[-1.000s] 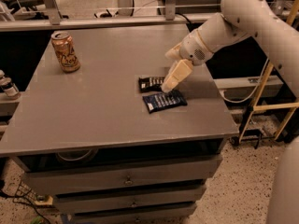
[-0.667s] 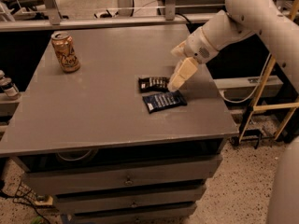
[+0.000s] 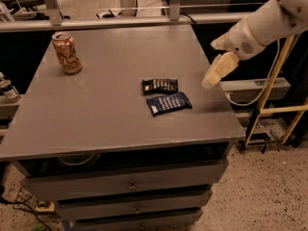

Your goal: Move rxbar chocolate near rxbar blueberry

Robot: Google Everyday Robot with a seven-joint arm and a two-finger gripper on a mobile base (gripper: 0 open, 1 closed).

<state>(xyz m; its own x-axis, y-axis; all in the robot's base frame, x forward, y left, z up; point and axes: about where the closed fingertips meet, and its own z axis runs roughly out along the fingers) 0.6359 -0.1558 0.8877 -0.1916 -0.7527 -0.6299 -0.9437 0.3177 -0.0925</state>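
Observation:
The rxbar chocolate [image 3: 160, 85], a black wrapper with white lettering, lies flat on the grey table [image 3: 106, 109] right of centre. The rxbar blueberry [image 3: 169, 103], a navy wrapper, lies just in front of it, nearly touching. My gripper [image 3: 211, 81] hangs above the table's right edge, to the right of both bars and apart from them, holding nothing.
An orange drink can [image 3: 67, 53] stands upright at the table's far left. Drawers sit under the tabletop. A yellow-framed stand [image 3: 276, 109] is off the right edge. A rail runs behind the table.
My gripper has drawn back to the right and upward, away from the two bars. The bars have stayed where they were.

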